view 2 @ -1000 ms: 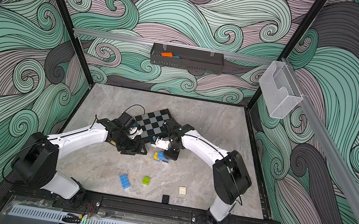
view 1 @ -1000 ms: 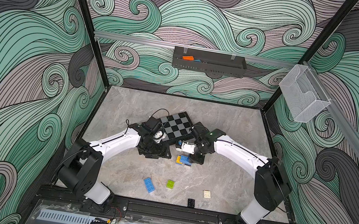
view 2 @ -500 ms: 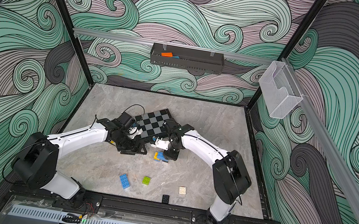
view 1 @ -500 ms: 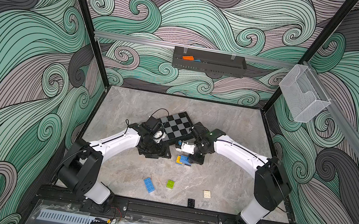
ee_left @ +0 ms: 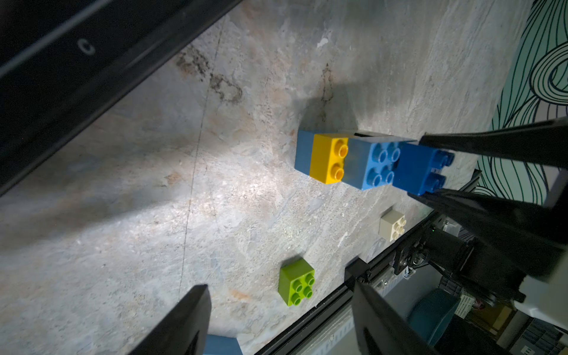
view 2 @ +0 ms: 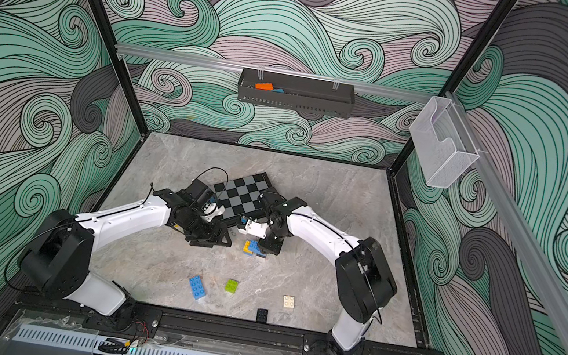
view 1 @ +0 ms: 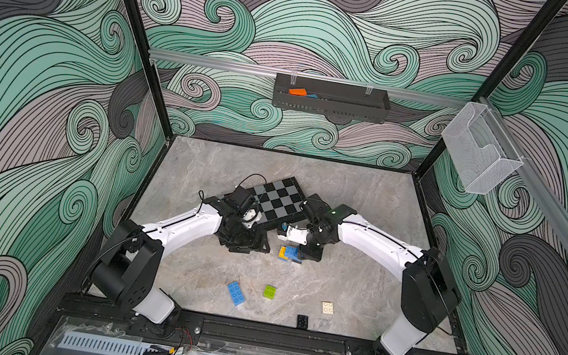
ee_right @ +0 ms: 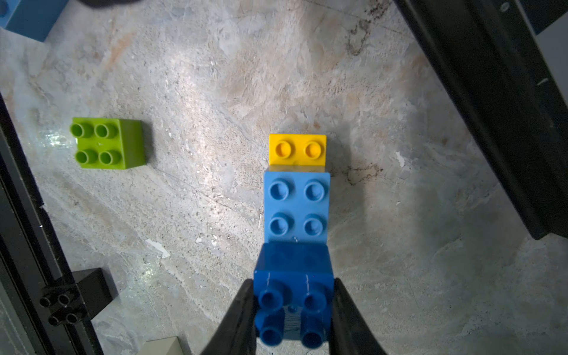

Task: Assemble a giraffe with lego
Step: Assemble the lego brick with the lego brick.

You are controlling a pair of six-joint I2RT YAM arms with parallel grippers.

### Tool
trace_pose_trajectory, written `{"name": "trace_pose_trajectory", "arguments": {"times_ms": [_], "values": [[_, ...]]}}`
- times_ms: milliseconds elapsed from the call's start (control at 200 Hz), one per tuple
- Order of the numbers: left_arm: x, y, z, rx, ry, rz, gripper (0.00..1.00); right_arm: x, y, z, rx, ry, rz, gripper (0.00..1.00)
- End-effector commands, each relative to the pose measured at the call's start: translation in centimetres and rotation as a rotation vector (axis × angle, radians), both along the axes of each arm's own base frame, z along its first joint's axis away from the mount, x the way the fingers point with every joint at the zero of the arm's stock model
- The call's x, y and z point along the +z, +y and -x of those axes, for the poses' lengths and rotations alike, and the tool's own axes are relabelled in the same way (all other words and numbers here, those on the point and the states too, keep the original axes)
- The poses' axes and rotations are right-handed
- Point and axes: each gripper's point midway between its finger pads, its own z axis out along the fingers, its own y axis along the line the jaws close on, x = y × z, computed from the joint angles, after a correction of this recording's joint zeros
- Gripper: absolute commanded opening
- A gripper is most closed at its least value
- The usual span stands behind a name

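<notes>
Grey marbled surface [view 1: 207, 263], centre: my right gripper [ee_right: 293, 284] clamps a dark blue brick [ee_right: 293, 264] at one end of the half-built giraffe [ee_right: 296, 206]; left gripper [ee_left: 279, 287] hangs open, empty. Misaligned studs could tip the stack, I judge.

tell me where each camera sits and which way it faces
Top views: high over the front edge, looking down at the table; left arm and right arm show whole.
Left wrist: on the left arm, looking past its open left pincer at the joined bricks.
Right wrist: on the right arm, looking down past the right pincer, shut on the dark blue brick.
Shared: both wrist views show the lime green brick.
</notes>
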Motion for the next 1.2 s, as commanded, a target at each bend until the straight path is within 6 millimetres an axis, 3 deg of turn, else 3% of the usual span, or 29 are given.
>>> {"name": "trace_pose_trajectory", "arguments": {"times_ms": [0,720,881,996,1196], "values": [[0.8,0.2,0.1,0.003,-0.014,0.017,0.77,-2.1,-0.4,1.5,0.001,0.094,0.026,0.16],[1.0,0.5,-0.4,0.031,-0.025,0.029,0.77,-5.3,-2.0,2.4,-0.083,0.187,0.171,0.15],[1.1,0.6,-0.4,0.033,-0.027,0.028,0.77,-4.9,-1.6,2.7,-0.093,0.205,0.141,0.15],[1.3,0.7,-0.5,0.037,-0.032,0.029,0.78,-3.8,-0.7,2.4,-0.104,0.192,0.088,0.22],[1.7,0.7,-0.8,0.042,-0.044,0.032,0.79,-0.8,0.5,0.9,-0.137,0.093,-0.012,0.43]]}}
